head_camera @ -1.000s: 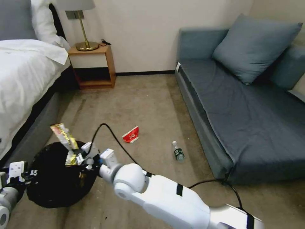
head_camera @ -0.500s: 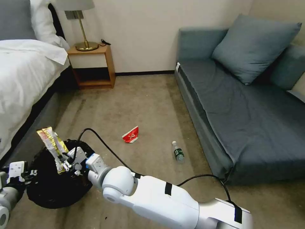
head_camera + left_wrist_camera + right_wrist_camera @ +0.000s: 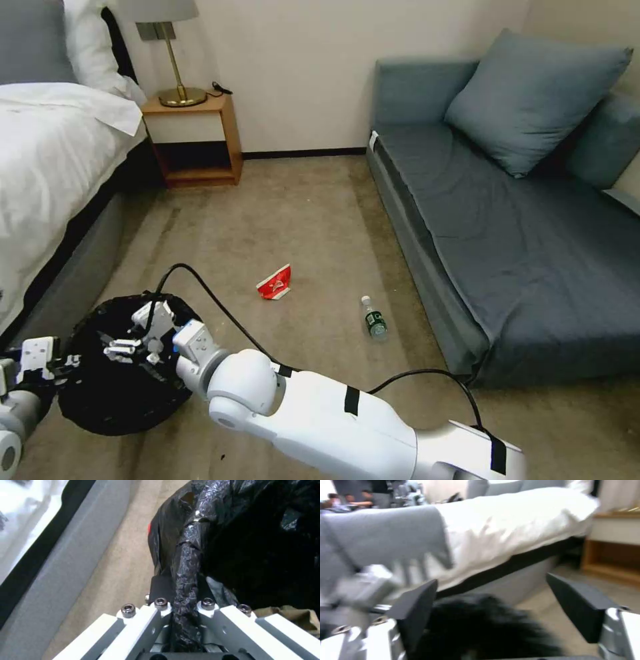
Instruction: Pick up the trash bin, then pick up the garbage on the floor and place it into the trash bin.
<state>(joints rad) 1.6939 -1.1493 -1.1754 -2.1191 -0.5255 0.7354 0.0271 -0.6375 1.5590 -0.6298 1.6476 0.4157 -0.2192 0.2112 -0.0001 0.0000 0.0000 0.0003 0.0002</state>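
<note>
The trash bin (image 3: 100,400), lined with a black bag, sits at the lower left of the head view. My left gripper (image 3: 41,363) is shut on its rim; the left wrist view has the fingers (image 3: 156,610) clamped on the bunched black liner (image 3: 186,562). A tan cardboard piece (image 3: 293,616) lies inside. Above the bin's mouth my right gripper (image 3: 125,331) hangs open, nothing between its black pads (image 3: 416,610). Two pieces of garbage lie on the carpet: a red-and-white carton (image 3: 275,283) and a small clear bottle (image 3: 375,320).
A bed (image 3: 47,160) runs along the left, close beside the bin. A wooden nightstand (image 3: 193,137) with a lamp stands at the back wall. The grey sofa (image 3: 507,220) fills the right. My arm's black cable (image 3: 220,303) loops over the carpet near the carton.
My right gripper carried the yellow-silver wrapper leftward over the bin and opened. The wrapper has left the fingers and is out of sight. The left gripper held still.
</note>
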